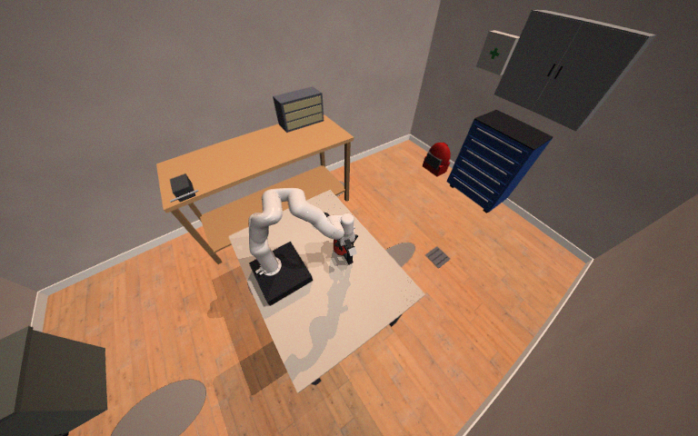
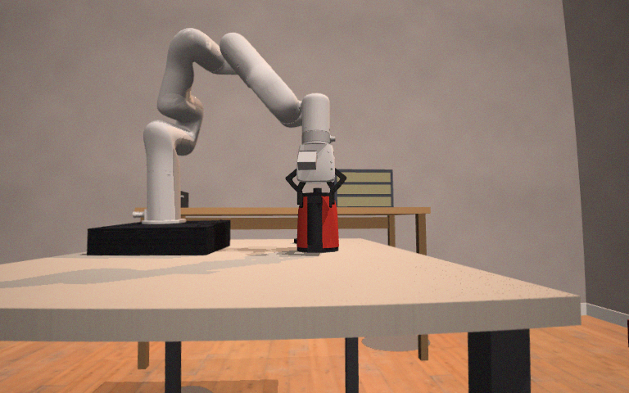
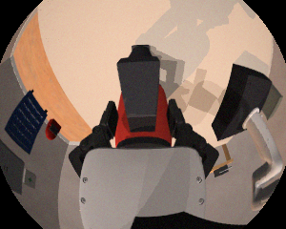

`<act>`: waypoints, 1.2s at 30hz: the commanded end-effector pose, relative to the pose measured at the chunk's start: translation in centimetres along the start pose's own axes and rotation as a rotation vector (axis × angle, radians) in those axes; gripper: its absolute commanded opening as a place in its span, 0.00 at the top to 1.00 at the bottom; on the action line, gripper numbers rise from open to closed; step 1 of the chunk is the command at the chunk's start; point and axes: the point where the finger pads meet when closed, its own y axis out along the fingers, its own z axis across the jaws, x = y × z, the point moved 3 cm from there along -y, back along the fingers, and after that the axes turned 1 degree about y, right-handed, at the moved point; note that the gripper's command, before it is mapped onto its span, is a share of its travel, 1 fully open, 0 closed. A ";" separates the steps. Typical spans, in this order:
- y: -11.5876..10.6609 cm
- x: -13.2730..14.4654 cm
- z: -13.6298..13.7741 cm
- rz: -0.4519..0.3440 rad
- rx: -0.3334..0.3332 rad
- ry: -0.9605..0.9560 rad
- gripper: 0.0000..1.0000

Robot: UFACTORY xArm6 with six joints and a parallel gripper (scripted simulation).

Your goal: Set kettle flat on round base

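We count one kettle (image 2: 317, 221), one arm (image 2: 260, 78), one gripper (image 2: 316, 198) — open, holding nothing. Tables: two — one pale table (image 2: 308, 286), one wooden bench (image 1: 244, 156). One small drawer box (image 1: 298, 108), one blue drawer chest (image 1: 496, 158), one wall cabinet (image 1: 572, 67), one first-aid box (image 1: 496, 52).

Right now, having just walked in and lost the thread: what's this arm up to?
The arm's gripper hangs straight down over a red kettle standing upright on the table. Its fingers are open, one on each side of the top of the kettle's black handle, gripping nothing. The round base is partly visible behind the kettle.
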 end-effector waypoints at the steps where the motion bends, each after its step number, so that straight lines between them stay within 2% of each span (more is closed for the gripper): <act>1: -0.2 0.0 -0.1 0.001 -0.004 0.000 0.19; 2: -0.2 0.0 -0.1 0.001 -0.004 0.000 1.00; 36: -0.2 0.0 -0.1 0.001 -0.004 0.000 1.00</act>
